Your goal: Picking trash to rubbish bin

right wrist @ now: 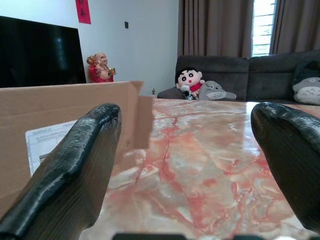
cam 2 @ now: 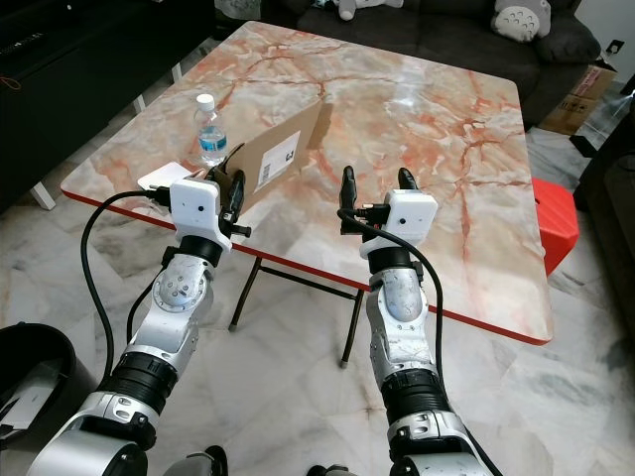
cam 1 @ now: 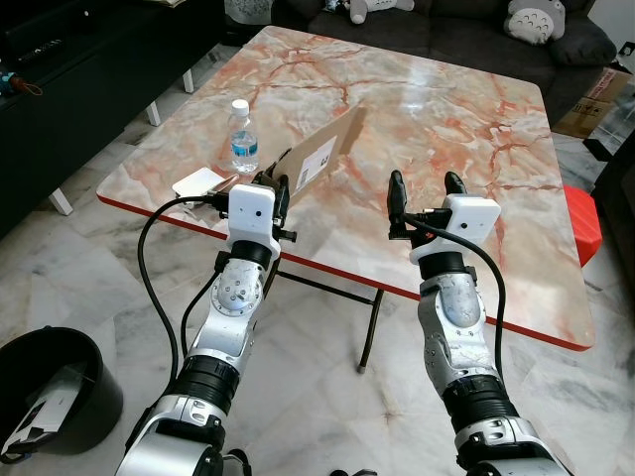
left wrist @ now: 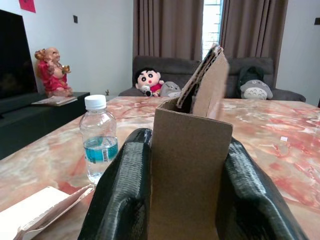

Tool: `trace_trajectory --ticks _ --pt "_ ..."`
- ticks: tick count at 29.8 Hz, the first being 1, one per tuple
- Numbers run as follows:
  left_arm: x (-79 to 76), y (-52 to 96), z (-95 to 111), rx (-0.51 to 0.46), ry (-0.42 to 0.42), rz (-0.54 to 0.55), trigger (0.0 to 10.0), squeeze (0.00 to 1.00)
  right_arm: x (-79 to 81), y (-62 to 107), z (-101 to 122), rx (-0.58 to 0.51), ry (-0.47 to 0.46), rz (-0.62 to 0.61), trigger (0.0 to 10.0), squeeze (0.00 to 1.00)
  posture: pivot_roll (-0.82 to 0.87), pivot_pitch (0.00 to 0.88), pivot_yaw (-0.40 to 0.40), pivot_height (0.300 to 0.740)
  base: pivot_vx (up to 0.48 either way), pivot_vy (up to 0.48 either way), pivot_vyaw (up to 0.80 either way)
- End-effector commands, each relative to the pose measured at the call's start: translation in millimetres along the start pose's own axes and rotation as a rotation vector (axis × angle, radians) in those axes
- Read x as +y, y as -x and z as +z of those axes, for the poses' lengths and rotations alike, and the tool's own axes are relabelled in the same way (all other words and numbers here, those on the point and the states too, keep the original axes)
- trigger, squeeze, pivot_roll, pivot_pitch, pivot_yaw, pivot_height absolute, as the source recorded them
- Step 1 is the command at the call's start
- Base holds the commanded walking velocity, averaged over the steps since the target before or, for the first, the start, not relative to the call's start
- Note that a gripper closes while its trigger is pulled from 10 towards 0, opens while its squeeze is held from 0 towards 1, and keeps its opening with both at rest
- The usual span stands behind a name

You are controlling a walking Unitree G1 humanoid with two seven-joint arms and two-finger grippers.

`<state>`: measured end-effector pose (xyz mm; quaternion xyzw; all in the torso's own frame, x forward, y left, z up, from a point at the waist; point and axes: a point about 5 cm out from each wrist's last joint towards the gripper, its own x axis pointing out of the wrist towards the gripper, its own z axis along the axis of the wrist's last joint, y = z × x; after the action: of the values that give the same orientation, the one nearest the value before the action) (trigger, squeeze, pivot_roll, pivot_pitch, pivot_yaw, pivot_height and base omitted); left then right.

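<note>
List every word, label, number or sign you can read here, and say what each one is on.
Nothing can be read.
Cardboard box, held in the left tool: white shipping label with print, too small to read.
Water bottle: blue label, blurred.
Red paper on the wall: markings too blurred to read.
Carton beside the sofa: red mark, unreadable.

head eyes look down, wrists skim table (cam 1: 446, 109)
</note>
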<state>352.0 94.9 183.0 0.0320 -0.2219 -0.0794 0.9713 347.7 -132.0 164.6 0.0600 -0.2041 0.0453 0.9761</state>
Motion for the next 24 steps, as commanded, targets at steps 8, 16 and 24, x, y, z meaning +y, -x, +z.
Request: trace_trajectory --ticks 8,16,24 --pt "-5.3 0.1 2.6 -0.022 0.022 -0.015 10.0 0.0 -10.2 1.3 2.6 -0.009 0.014 -0.034 10.0 0.0 0.09 0.126 -0.127 0.74 0.0 0.0 0.0" --pt "-8.7 0.4 3.3 -0.027 0.021 -0.028 10.0 0.0 -10.1 1.4 2.0 -0.005 0.014 -0.031 10.0 0.0 0.09 0.124 -0.127 0.74 0.0 0.0 0.0" --pt "-10.0 0.6 4.2 -0.033 0.025 -0.032 10.0 0.0 -11.1 2.1 1.7 -0.003 0.021 -0.033 10.0 0.0 0.08 0.114 -0.126 0.74 0.0 0.0 0.0"
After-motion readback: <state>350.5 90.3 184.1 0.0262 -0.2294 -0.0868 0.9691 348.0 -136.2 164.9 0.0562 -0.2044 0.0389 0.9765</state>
